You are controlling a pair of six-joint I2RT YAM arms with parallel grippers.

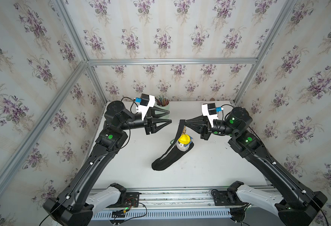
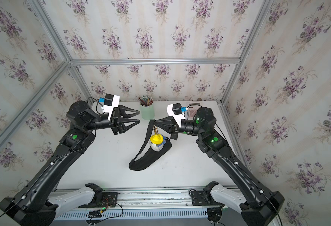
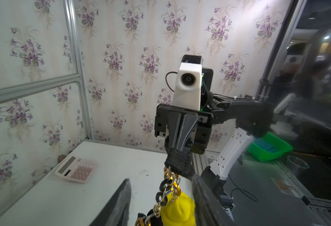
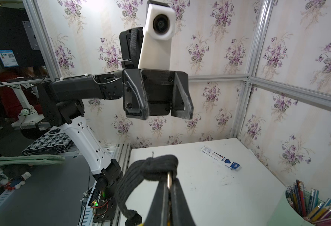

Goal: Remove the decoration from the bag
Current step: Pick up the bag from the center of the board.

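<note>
right gripper [image 1: 185,122]: jaws clenching on the end of the strap [image 1: 179,130], right at the knot where the chain [image 3: 163,193] hooks on, and holding that end up in the air.
bag [image 1: 166,160]: its body is hanging clear of the surface [image 1: 209,156], held up by the strap end.
left gripper [image 1: 170,116]: jaws standing parted and empty, hovering just beside the raised strap and touching nothing.
decoration [image 3: 141,222]: dangling low on the chain, close against the yellow plush charm [image 1: 184,139]. The left wrist view is cutting off all but its gold-orange clasp, so it is probably still hooked on, though I cannot confirm that.
step in hand: I am judging that the left gripper is lining up to take the decoration at its clasp.
doing it well: the strap end should be held high and steady so the chain is hanging straight. The left jaws should be coming in below the knot and closing on the clasp alone.
watching for: catching the plush charm or a chain link, which would be dragging the whole bag along.
</note>
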